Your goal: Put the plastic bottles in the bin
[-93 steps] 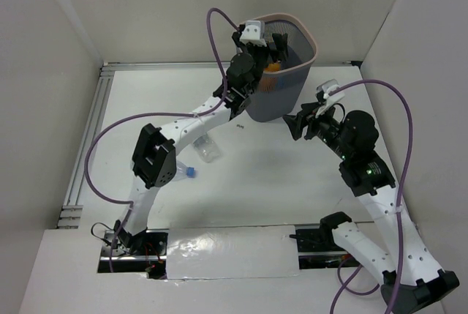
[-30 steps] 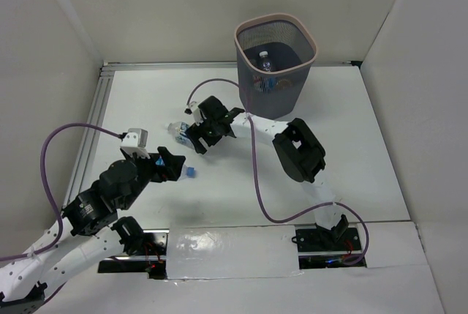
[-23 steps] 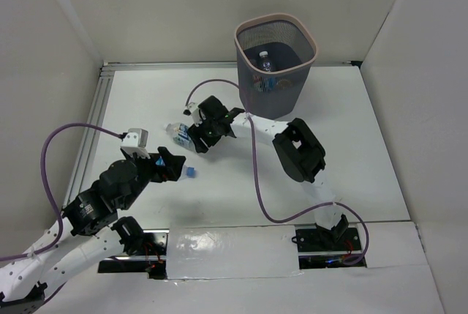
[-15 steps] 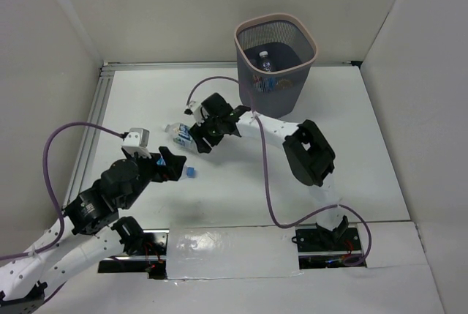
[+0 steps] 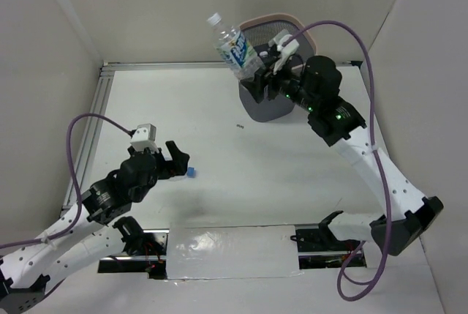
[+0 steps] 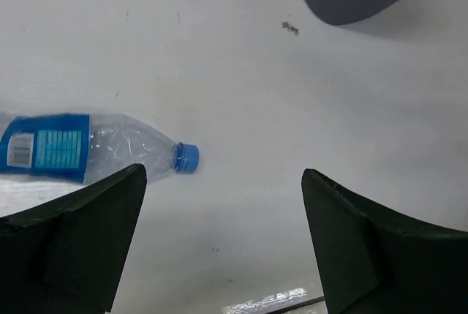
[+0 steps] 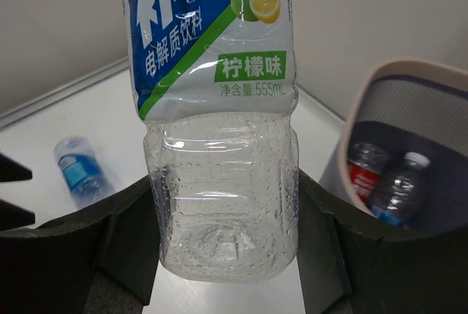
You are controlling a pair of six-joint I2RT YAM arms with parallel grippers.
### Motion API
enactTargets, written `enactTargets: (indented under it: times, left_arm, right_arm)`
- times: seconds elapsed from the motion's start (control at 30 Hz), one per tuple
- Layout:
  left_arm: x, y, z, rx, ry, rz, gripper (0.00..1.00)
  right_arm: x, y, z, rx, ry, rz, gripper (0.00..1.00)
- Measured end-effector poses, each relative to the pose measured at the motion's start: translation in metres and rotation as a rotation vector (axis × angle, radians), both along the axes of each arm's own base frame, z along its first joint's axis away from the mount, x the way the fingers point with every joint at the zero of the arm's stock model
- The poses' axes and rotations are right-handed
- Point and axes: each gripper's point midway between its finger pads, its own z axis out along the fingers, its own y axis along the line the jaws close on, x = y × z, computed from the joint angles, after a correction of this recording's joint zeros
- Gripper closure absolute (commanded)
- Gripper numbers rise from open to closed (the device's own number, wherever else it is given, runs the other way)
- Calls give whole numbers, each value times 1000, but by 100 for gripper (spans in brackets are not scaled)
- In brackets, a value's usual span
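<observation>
Bottle aloft! The right gripper (image 5: 257, 74) has its jaws clamped on the lower body of the clear lemon-label bottle (image 5: 235, 47). The cap leans up and away to the left. The bottle is just beside the bin (image 5: 272, 17), and from the wrist view it looks short of the mouth rather than over it. Inside lie a red-label bottle (image 7: 363, 171) and a white-cap bottle (image 7: 401, 186).

To finish this well, I'd carry the base across the pale rim until the whole bottle hangs above the opening, then spread the jaws. Held this low it is top-heavy, so letting go at the rim could tip it back onto the table (image 5: 219, 124).

One blue-label bottle (image 6: 80, 154) lies on its side on the table, out to the left under the left wrist camera. The left gripper (image 5: 177, 159) is spread wide and holds nothing, hovering near the blue bottle cap.
</observation>
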Motion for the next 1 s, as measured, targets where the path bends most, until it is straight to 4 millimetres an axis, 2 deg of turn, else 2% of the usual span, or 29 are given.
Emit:
enactTargets:
  times: [0.07,0.17,0.27,0.37,0.47,0.5,0.63,0.73,0.83,0.93,1.0]
  left_arm:
    - [3,0,-9,0,47,37,0]
    - [5,0,-22,-8,126,99,0]
    - [5,-1,-35,-16,191,152,0]
    - [6,3,-44,-21,230,215,0]
    - [7,9,-46,-37,238,265,0]
    - [7,10,-46,-39,237,276,0]
    - [9,13,-46,-66,237,315,0]
    - [11,16,-44,-86,230,337,0]
    - [13,19,-42,-116,224,369,0]
    - [14,21,-45,-135,226,405,0]
    - [16,23,-51,-149,238,444,0]
  right_arm:
    - [3,-17,17,30,-40,-64,83]
    - [29,-48,23,43,-58,-191,79]
    - [62,-76,3,17,-18,-303,72]
    - [96,-93,-23,-17,42,-371,65]
    - [122,-99,-47,-42,95,-402,46]
    - [130,-100,-54,-50,111,-409,33]
    - [151,-102,-70,-68,144,-413,0]
    - [151,-106,-67,-57,144,-409,0]
    - [146,-111,-54,-33,125,-405,0]
    - [123,-114,-33,2,92,-376,0]
    - [96,-112,-11,33,51,-328,0]
